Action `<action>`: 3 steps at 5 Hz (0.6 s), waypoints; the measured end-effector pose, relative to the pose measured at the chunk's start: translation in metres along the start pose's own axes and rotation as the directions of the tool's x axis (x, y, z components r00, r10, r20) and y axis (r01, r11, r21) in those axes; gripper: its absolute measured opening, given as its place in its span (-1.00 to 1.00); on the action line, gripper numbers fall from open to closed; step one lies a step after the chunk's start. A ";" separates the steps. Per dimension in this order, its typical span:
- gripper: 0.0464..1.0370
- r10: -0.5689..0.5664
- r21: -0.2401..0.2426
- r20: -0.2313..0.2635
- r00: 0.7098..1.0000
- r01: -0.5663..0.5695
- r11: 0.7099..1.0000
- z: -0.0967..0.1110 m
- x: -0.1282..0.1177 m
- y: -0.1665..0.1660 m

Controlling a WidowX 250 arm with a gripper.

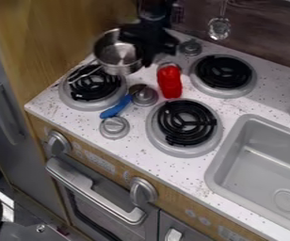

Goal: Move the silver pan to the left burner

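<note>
The black gripper [149, 47] hangs at the top, left of centre, over the back of the counter. It is shut on the silver pan [121, 54] at the right side of the rim. The pan is held up just behind the left burner [92, 88], close to the wooden side wall, and overlaps the burner's back edge in view. Its thin handle points down and left, above the coils. The pan's far rim is partly hidden by the gripper.
A red bottle [169, 81] stands right of the left burner. A blue-handled utensil [116, 107] lies between that burner and the knobs [115, 127]. Two more burners, front [184, 127] and back right [223, 75], lie left of the sink [261, 164].
</note>
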State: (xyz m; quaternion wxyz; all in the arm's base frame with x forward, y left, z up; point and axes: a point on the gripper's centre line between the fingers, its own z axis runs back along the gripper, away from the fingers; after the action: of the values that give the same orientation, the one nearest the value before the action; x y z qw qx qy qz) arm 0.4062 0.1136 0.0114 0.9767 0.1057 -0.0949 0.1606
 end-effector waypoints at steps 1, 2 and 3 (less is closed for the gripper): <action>-0.95 0.026 0.038 -0.050 0.998 -0.024 0.999 -0.021 0.004 0.016; -0.95 0.061 0.070 -0.105 0.993 -0.054 0.996 -0.040 -0.002 0.038; -0.95 0.103 0.072 -0.166 0.981 -0.092 0.993 -0.057 -0.015 0.053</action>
State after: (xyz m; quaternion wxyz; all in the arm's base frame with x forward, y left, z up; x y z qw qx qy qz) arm 0.3829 0.1718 -0.0378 0.9683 0.1183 -0.0115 0.2198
